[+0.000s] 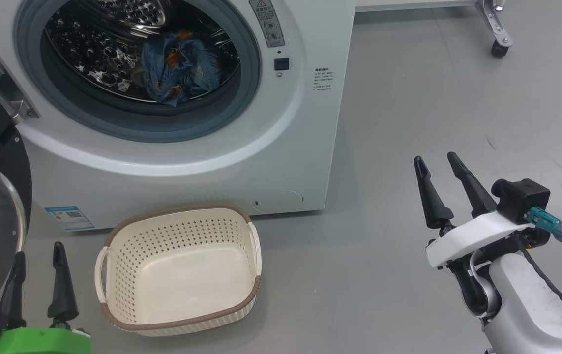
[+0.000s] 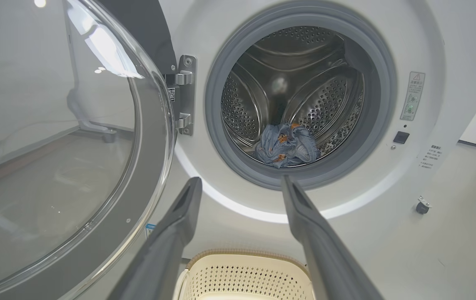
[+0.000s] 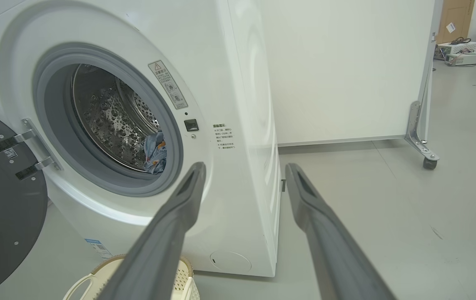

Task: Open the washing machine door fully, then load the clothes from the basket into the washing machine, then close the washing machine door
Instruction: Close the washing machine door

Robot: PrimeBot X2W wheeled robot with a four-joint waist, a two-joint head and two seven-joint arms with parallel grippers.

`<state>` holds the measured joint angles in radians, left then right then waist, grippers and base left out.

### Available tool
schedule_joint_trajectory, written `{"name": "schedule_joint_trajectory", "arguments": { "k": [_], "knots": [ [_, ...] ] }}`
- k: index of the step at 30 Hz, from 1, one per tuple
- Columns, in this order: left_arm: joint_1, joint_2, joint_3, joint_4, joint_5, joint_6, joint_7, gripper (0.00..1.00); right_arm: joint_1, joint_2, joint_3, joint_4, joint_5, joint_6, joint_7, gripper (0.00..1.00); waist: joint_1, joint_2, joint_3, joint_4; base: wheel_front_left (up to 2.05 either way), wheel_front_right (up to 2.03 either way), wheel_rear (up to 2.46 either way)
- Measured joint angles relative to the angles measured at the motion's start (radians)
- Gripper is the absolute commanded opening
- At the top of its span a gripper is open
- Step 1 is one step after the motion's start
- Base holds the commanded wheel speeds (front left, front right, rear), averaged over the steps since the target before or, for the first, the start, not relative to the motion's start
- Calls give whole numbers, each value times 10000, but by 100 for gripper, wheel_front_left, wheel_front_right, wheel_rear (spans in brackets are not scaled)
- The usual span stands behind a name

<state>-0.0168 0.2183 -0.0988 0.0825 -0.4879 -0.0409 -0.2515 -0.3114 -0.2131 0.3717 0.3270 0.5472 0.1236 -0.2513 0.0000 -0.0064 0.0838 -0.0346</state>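
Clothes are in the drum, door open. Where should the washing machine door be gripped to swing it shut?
Probably the black rim of the washing machine door, well away from the hinge, approached from the robot's left by the open left gripper. The glass bowl bulges too wide and smooth for the fingers; the rim gives an edge and leverage.

Grey floor (image 1: 408, 123) carries washing machine (image 1: 305, 162), basket (image 1: 182, 231), castor (image 1: 500, 48).
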Motion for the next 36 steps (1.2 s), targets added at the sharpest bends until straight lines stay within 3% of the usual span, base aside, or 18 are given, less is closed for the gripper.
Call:
{"name": "schedule_joint_trajectory", "arguments": {
  "k": [17, 36],
  "knots": [
    [0, -4, -63, 0, 0, 0, 2, 100, 1, -23, -111, -6, 0, 0, 0, 100, 0, 0, -16, 194, 0, 0, 0],
    [-3, -115, -46, 228, 226, 353, 2, 100, 11, -77, -79, -15, 0, 0, 0, 100, 0, 0, -60, 1329, 0, 0, 0]
  ]
}}
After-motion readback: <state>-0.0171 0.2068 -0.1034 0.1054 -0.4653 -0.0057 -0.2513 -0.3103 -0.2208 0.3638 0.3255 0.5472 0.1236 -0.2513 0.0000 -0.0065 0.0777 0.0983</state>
